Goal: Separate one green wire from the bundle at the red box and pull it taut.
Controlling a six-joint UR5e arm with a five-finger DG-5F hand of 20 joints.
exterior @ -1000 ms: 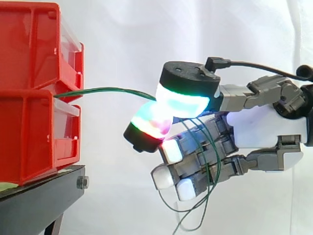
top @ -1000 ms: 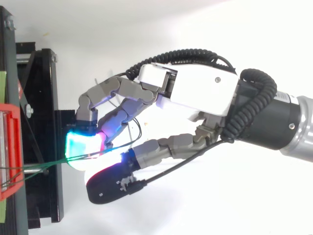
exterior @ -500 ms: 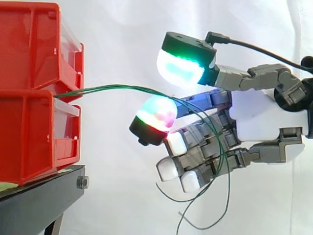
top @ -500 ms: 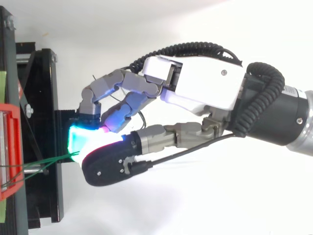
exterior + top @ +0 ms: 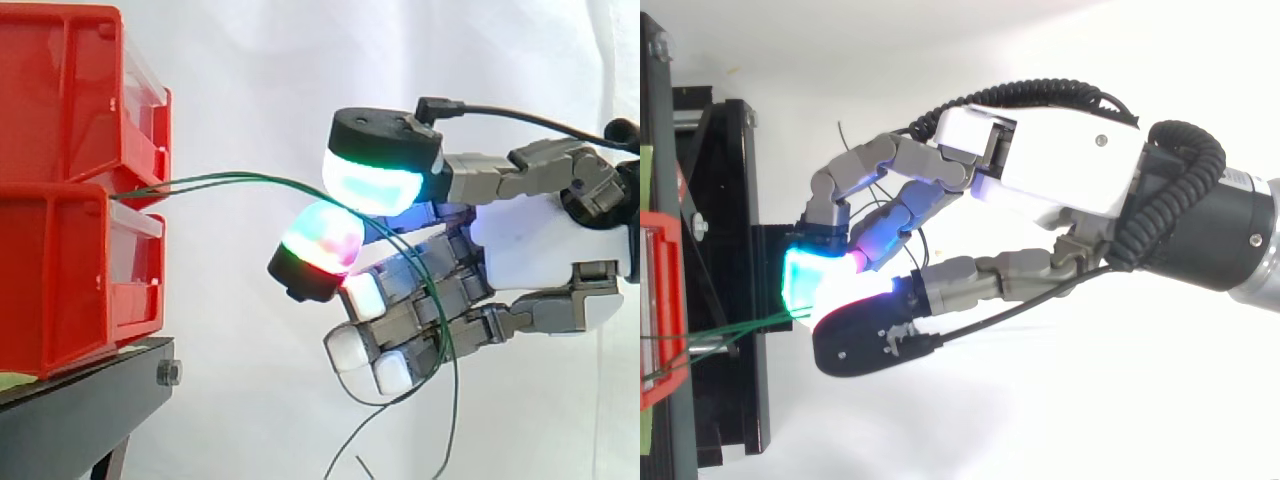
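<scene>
We count two red bins (image 5: 60, 100), stacked one on the other, across from the one hand (image 5: 545, 250). Two green wires (image 5: 240, 180) run side by side from the bins to the hand, though where they cross it we cannot tell whether there are more. One black stand (image 5: 80, 410) sits under the bins, lower than the hand.

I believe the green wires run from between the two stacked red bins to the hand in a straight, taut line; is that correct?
Not quite. The green wires do run from between the two stacked red bins to the hand, but they are slack, not straight and taut: they arch on the way over and their ends dangle below the hand. The side view shows it.
</scene>
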